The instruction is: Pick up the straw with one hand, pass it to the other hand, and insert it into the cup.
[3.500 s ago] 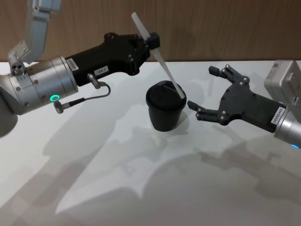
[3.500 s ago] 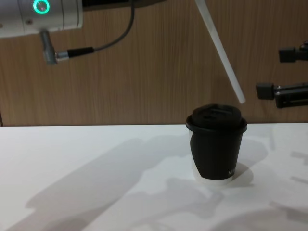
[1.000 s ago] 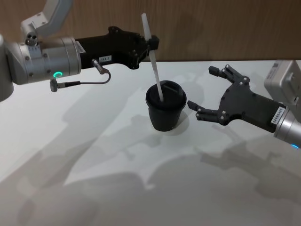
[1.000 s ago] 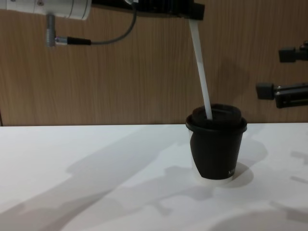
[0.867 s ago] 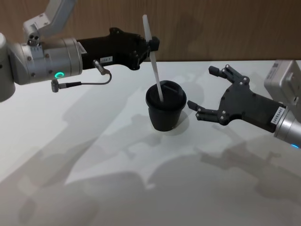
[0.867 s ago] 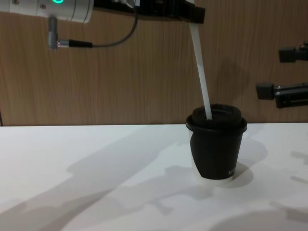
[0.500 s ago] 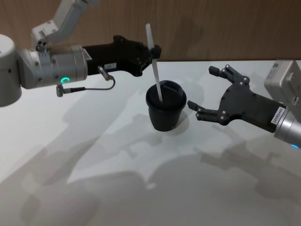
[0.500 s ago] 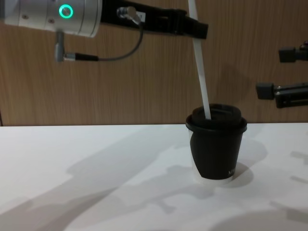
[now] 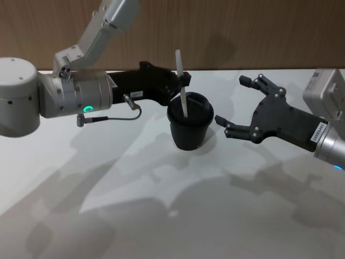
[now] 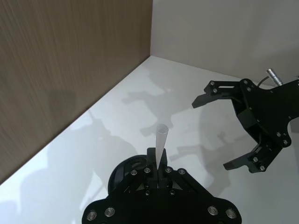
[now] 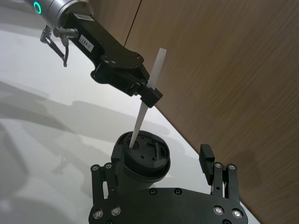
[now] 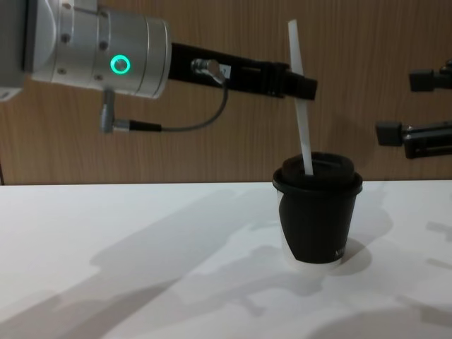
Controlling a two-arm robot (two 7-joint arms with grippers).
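Observation:
The white straw (image 9: 179, 62) stands nearly upright with its lower end in the lid of the black cup (image 9: 188, 132). My left gripper (image 9: 185, 80), with the silver wrist and green ring, is shut on the straw just above the lid. From the side, the straw (image 12: 305, 134) rises out of the cup (image 12: 318, 219) past the left gripper (image 12: 304, 88). My right gripper (image 9: 230, 101) hovers open to the right of the cup, holding nothing. The left wrist view has the straw's top end (image 10: 161, 140) sticking up between the shut fingers.
The cup stands on a white table (image 9: 161, 205) with a wooden wall (image 9: 259, 32) right behind it. A thin dark cable (image 9: 116, 116) loops under the left wrist.
My left gripper has come down and nearer with the straw, which has straightened and slid deeper into the lid. The right arm has stayed still.

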